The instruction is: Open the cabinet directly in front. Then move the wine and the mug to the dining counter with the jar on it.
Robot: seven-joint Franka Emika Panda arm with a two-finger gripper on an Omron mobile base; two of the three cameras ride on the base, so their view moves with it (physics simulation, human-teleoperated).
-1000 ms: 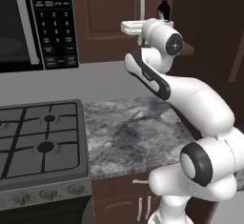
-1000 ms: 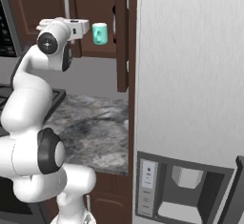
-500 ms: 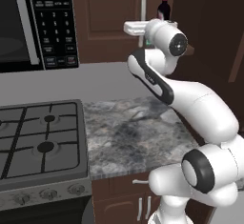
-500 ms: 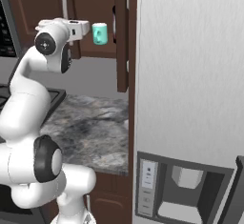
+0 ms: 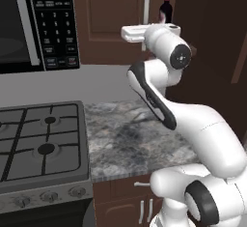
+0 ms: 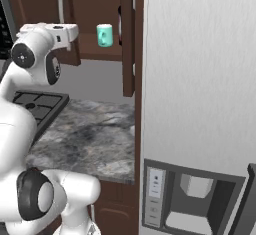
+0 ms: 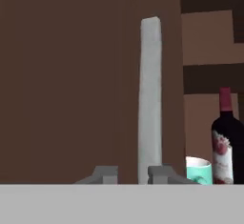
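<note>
The cabinet's [image 5: 111,8] left door is slightly open, its long silver handle [image 7: 150,99] straight ahead of my hand. The right door [image 6: 127,39] stands swung open. Inside the open half, the wine [image 7: 224,147] stands upright, dark with a red-capped neck, and the teal mug [image 7: 199,170] sits just left of it. Both also show from the base: wine [image 5: 165,8], mug [image 6: 104,35]. My gripper [image 7: 133,175] is open and holds nothing, level with the shelf, in front of the slightly open left door and left of both objects. My hand [image 5: 144,32] points at the cabinet. The dining counter and jar are out of view.
A microwave [image 5: 34,23] hangs at the left above a gas stove [image 5: 38,144]. A grey marbled counter [image 5: 140,144] adjoins the stove below the cabinet. A tall white fridge [image 6: 200,79] stands right of the open door.
My arm's wrist has dropped slightly and the hand has edged a little to the left. The left door has swung out a little; the wine and mug have not moved.
</note>
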